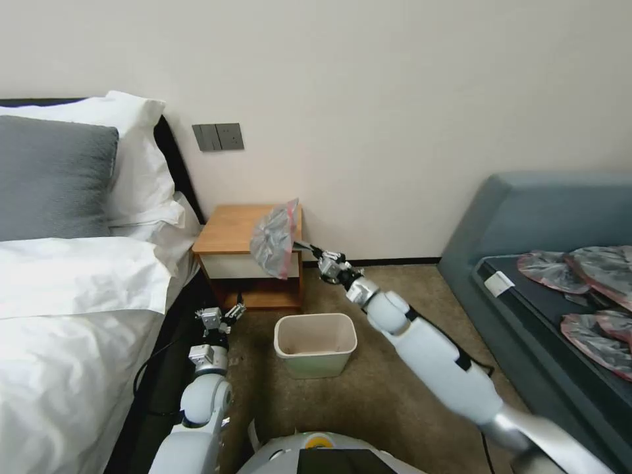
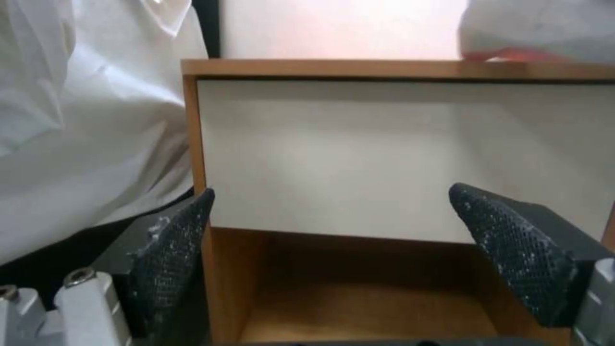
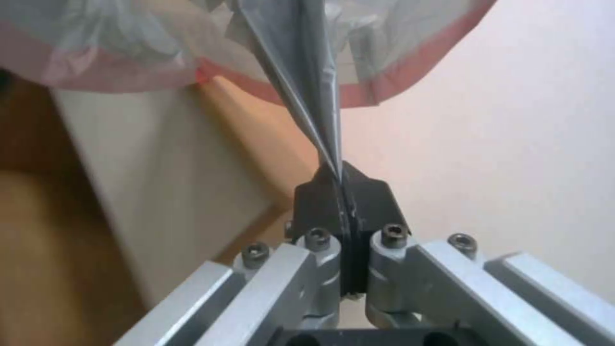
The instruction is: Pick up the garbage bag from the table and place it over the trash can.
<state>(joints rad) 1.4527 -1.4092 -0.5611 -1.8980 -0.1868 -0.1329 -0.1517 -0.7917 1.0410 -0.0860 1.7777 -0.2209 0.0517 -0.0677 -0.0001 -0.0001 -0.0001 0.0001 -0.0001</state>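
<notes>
Head camera: mounted high, facing forward and down, standing well back; it takes in the bench (image 1: 237, 230), the trash can (image 1: 316, 342) and both arms. Left wrist camera: set low and close, looking level between the spread fingers of the left end effector (image 2: 333, 250) at the bench's white drawer front (image 2: 397, 154) (shelf below). Right wrist camera: very near, looking along the closed right end effector (image 3: 339, 185) into the garbage bag (image 3: 307, 57). All three views share the bench.

A bedroom: made bed (image 1: 72, 296) with pillows (image 1: 56, 174), nightstand (image 1: 230, 230), sofa (image 1: 526, 217), carpet.
</notes>
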